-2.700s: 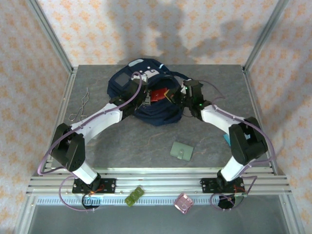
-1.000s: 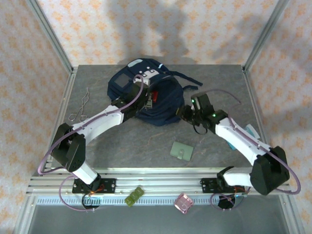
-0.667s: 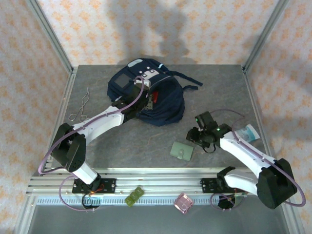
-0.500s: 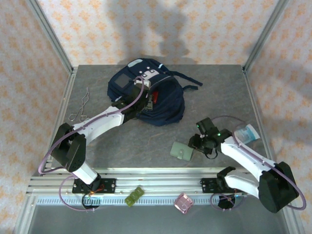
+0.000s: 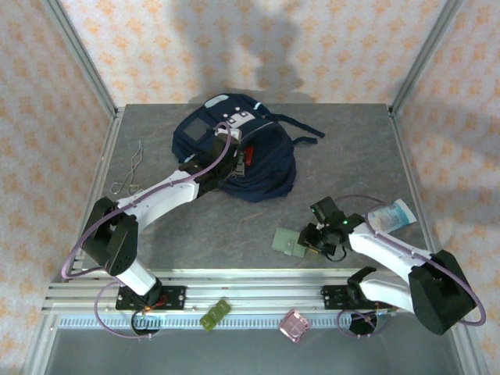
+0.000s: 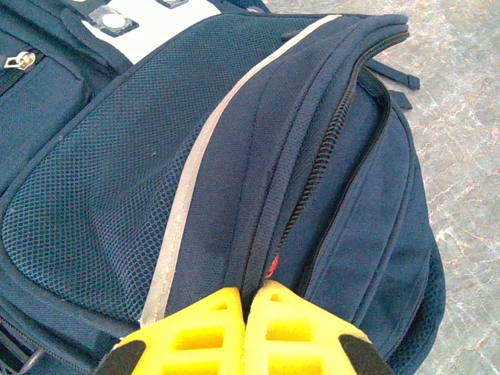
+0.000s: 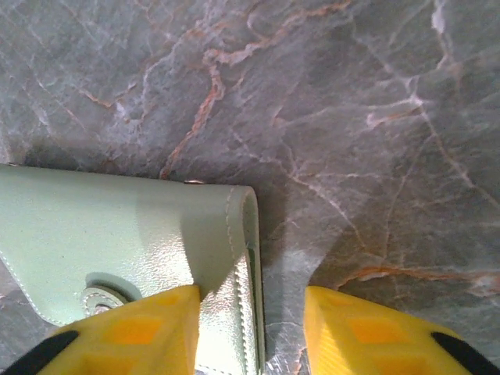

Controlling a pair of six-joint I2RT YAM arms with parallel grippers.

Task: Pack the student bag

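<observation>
**Left pinching the bag, right over the wallet**

Left gripper (image 6: 246,301) is squeezed tight on the student bag (image 6: 117,195) by its zipper flap, bag spread just ahead of it. Right gripper (image 7: 250,312) hangs partway open, green wallet (image 7: 101,234) edge between its fingers.

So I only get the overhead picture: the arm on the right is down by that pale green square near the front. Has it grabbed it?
Observer: Not yet. In the right wrist view its jaws stand apart, one yellow finger over the green wallet, the other over bare table.
Operator: And the other arm, at the bag?
Observer: The left wrist view shows its yellow fingers shut on a fold of the backpack beside the open zip.
Operator: Anything inside?
Observer: A sliver of red shows in the gap; I cannot tell what it is.
</observation>
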